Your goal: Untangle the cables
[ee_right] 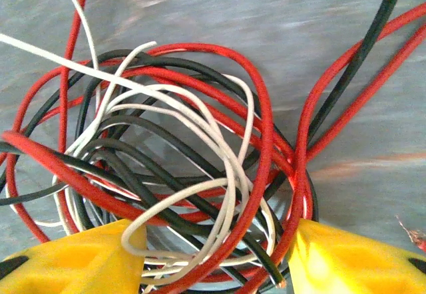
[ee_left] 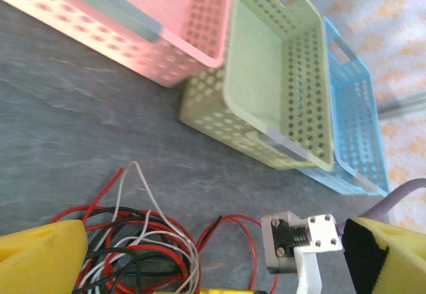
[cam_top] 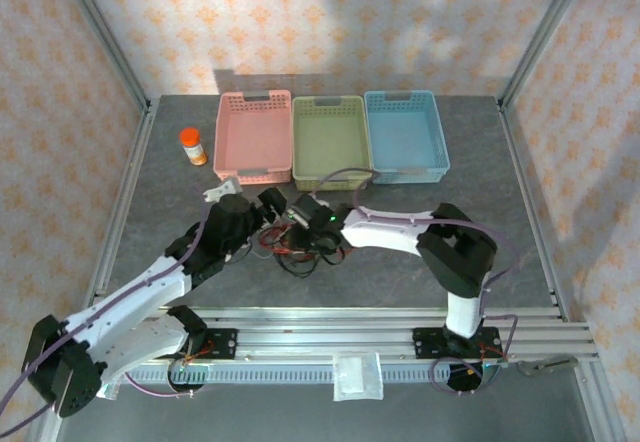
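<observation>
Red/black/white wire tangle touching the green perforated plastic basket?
Apart. The left wrist view shows a strip of bare grey tabletop between the tangle of red, black and white wires and the green perforated plastic basket.

Text check: nothing legible.
Top view, upper left of frame: orange bottle (cam_top: 193, 146), label too small to read. Bottom centre of frame: white packet (cam_top: 357, 375), any print on it too small and blurred to tell.
</observation>
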### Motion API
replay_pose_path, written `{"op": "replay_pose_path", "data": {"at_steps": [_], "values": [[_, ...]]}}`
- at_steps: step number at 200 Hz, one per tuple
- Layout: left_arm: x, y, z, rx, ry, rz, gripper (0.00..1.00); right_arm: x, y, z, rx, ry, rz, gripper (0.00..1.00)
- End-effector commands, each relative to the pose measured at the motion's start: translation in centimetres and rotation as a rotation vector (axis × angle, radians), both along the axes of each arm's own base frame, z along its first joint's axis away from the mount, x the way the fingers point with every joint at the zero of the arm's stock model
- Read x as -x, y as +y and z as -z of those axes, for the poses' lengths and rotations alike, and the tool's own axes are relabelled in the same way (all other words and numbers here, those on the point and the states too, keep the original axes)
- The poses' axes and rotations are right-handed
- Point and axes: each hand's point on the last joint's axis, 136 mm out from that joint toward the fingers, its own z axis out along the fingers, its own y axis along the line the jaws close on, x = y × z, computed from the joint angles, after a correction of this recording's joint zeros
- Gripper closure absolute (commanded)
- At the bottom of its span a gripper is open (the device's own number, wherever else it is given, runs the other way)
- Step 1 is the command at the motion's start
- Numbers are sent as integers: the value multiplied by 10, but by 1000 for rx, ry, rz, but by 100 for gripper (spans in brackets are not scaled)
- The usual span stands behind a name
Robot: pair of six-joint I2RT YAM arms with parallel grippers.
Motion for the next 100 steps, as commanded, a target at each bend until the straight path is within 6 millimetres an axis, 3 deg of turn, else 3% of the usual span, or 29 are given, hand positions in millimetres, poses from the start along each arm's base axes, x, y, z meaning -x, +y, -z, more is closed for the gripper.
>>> {"op": "replay_pose_path", "data": {"at_steps": [1, 33, 51, 76, 100], "values": [[15, 32, 14, -36, 43, -99, 1, -6, 4, -9, 9, -34, 16, 40], [20, 41, 9, -66, 33, -106, 1, -16, -7, -46, -23, -148, 52, 30], [19, 41, 4, -101, 35, -91, 1, -19, -23, -72, -56, -234, 95, 22], [17, 30, 4, -159, 76, -6, 1, -25, -64, -110, -85, -402, 193, 11], [22, 18, 31, -239, 221, 101, 1, -36, -112, -129, -51, -499, 293, 11]]}}
